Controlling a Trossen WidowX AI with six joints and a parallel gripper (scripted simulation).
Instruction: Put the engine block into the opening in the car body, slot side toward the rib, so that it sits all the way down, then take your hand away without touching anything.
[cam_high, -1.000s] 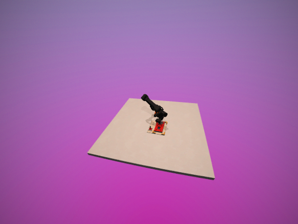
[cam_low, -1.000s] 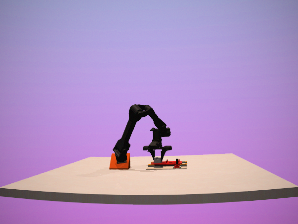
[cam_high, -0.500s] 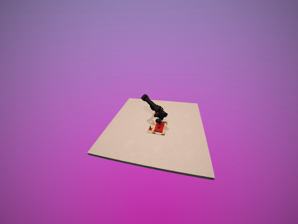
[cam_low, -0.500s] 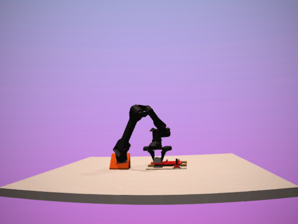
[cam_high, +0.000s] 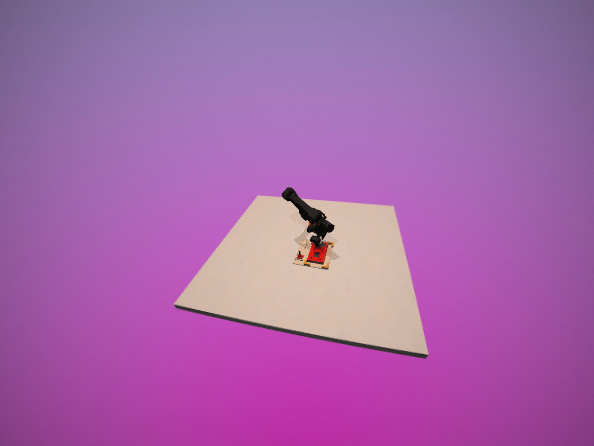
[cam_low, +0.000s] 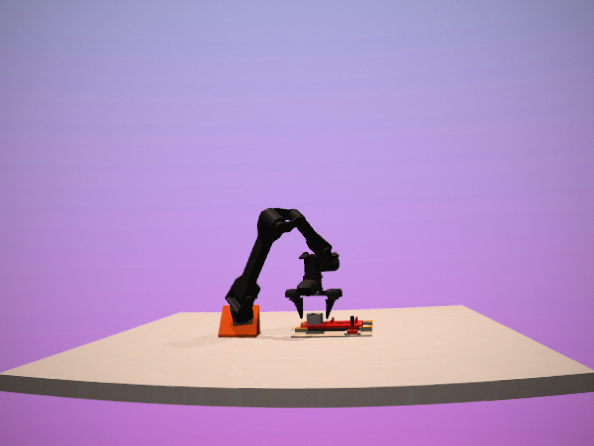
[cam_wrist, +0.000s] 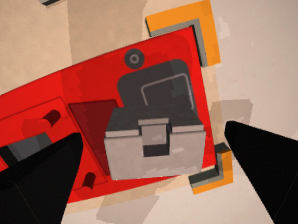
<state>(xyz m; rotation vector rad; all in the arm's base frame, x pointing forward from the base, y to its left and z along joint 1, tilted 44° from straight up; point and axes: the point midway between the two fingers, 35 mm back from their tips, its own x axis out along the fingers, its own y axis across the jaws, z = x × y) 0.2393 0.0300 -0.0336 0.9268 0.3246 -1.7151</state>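
Observation:
The grey engine block (cam_low: 315, 319) (cam_wrist: 155, 162) stands on top of the near-base end of the red car body (cam_high: 323, 249) (cam_low: 335, 326) (cam_wrist: 95, 80), beside a dark rounded panel. Its notched side shows in the wrist view. Its full height shows above the body in the exterior view. A square opening (cam_wrist: 39, 143) lies farther along the body, partly hidden by the left finger; the rib in it is hidden. My gripper (cam_low: 314, 317) (cam_wrist: 154, 133) is wide open, with a finger on each side of the block and a gap on both sides.
Orange corner pieces (cam_wrist: 212, 35) (cam_wrist: 226, 175) sit around the car body. A small red part with a black upright (cam_high: 300, 256) (cam_low: 352, 330) is beside the body. Two dark red pegs (cam_wrist: 51, 118) (cam_wrist: 89, 181) rise from the body. The orange arm base (cam_low: 239, 327) is behind.

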